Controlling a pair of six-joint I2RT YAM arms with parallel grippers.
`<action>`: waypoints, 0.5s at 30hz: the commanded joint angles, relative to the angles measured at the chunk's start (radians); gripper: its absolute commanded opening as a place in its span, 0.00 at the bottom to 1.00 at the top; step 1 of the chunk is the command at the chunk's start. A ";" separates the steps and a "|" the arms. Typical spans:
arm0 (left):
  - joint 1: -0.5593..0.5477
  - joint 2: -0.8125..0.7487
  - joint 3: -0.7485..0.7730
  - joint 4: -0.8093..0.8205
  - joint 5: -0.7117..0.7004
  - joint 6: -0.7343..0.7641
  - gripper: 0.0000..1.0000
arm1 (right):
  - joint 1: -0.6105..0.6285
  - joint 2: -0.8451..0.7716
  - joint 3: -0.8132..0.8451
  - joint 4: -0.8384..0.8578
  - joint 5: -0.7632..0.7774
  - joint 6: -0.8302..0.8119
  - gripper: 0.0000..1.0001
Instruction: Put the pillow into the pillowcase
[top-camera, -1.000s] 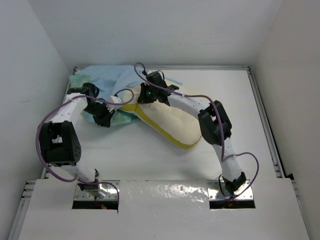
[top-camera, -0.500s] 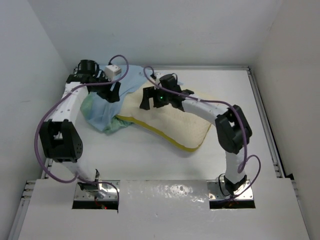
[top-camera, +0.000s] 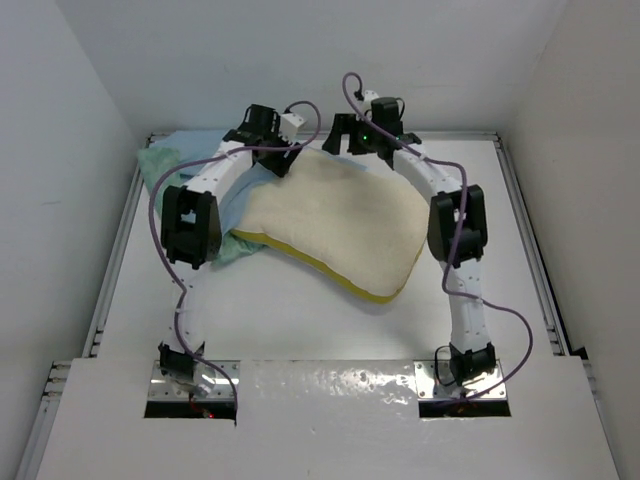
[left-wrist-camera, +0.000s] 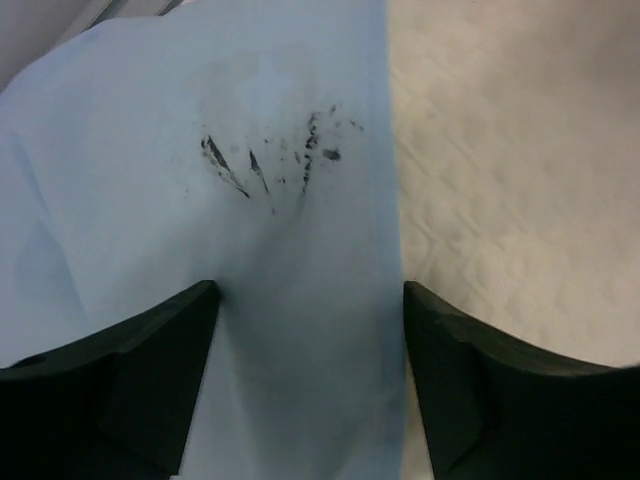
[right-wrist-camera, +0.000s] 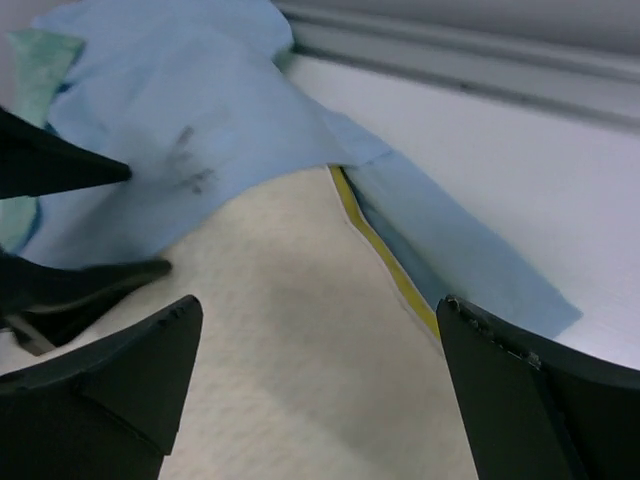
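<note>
Opening the case (left-wrist-camera: 180, 120): left gripper (left-wrist-camera: 303, 300), wide, is straddling its edge, needing a pinch; right gripper (right-wrist-camera: 315, 310), wide, is hovering over pillow (right-wrist-camera: 270, 400).

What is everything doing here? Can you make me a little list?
Pillow: cream, yellow edge, lying on the table, mostly uncovered
Pillowcase: light blue, draped over the pillow's far left corner, dark smudges
Left end effector: open, over the pillowcase edge
Right end effector: open, over the pillow's far end
Progress: pillow not yet inside
</note>
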 joint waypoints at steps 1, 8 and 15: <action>-0.026 0.054 0.092 0.079 -0.211 0.041 0.66 | 0.029 0.131 0.012 0.170 -0.089 0.090 0.99; -0.025 0.045 0.037 0.070 -0.170 0.051 0.00 | 0.047 0.219 -0.036 0.292 -0.334 0.193 0.62; -0.025 -0.055 0.049 0.093 -0.042 -0.028 0.02 | 0.075 0.052 -0.233 0.306 -0.347 0.124 0.00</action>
